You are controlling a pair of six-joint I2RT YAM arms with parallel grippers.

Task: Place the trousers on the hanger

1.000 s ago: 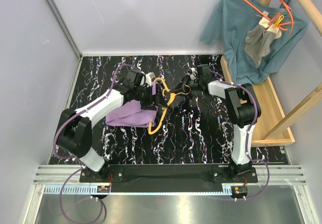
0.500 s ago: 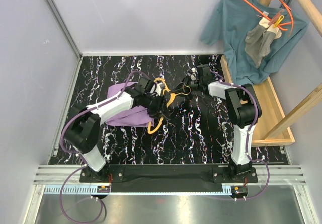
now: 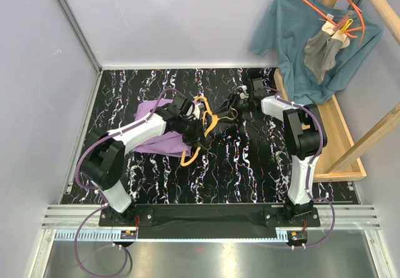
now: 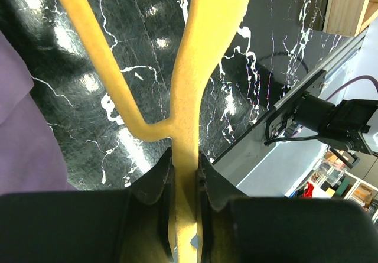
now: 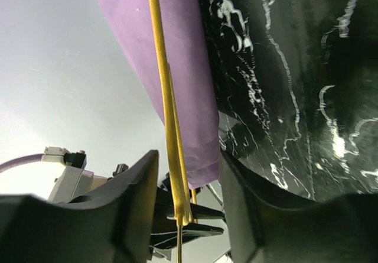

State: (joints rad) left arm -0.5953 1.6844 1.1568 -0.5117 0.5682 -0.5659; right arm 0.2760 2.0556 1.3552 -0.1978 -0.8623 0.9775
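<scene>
1. Looking through the left wrist view, I see my left claw (image 4: 185, 169) clenched on the thin yellow plastic hanger (image 4: 195, 80), pinching its bar just below a fork.
2. My right claw (image 5: 186, 198) is released, its fingers apart with the hanger's thin bar running between them.
3. The hanger sits mid-table between both claws, beside the lilac cloth trousers (image 3: 156, 145), which lie bunched left of centre on the black marbled table (image 3: 250, 165).
</scene>
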